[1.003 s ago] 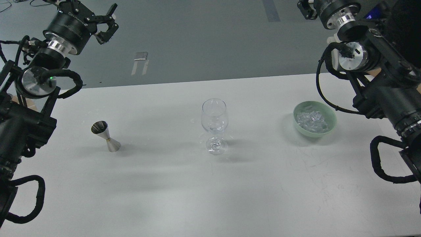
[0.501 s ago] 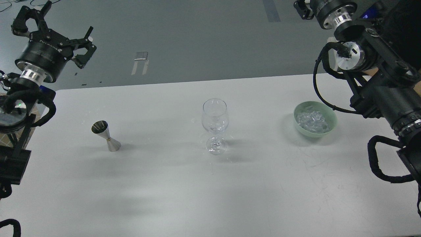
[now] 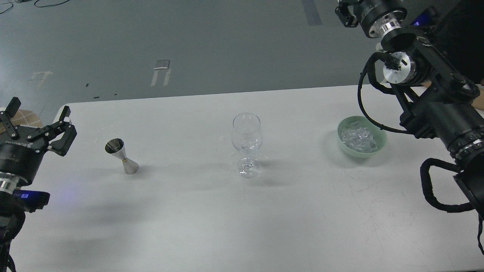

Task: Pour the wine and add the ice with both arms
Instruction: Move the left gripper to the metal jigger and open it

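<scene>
A clear, empty wine glass (image 3: 246, 140) stands upright at the middle of the white table (image 3: 242, 219). The ice (image 3: 358, 137) lies as several small clear cubes in a pale green bowl (image 3: 381, 136) to the right of the glass. A steel jigger (image 3: 121, 156) stands to the left of the glass. My left gripper (image 3: 38, 124) is open and empty at the table's left edge, left of the jigger and apart from it. My right gripper (image 3: 343, 16) is high at the top right, far above the bowl. It is mostly cut off by the frame's edge.
My right arm's thick links and looped cables (image 3: 435, 102) hang over the table's right end, beside the bowl. The grey floor (image 3: 211, 45) lies beyond the table's far edge.
My left arm has swung down and to the left, from the top left corner to the table's left edge, with the gripper staying open. My right arm has barely moved.
</scene>
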`<act>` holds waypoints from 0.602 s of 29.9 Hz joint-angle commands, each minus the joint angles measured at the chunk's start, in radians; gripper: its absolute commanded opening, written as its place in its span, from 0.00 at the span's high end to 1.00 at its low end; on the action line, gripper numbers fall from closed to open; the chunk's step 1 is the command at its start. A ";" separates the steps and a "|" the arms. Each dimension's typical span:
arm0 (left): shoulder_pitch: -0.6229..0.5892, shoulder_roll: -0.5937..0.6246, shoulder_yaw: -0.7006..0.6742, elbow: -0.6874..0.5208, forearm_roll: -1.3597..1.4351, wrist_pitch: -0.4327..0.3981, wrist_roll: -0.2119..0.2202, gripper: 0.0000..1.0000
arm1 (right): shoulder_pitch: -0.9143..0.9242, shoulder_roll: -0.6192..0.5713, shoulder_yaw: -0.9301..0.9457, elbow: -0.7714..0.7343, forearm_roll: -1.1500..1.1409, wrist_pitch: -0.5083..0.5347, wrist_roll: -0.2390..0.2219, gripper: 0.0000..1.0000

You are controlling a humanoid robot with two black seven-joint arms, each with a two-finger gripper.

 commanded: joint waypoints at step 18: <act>0.141 -0.187 0.057 0.016 0.142 0.009 0.030 0.02 | -0.002 0.002 -0.005 0.000 -0.001 -0.014 0.000 0.00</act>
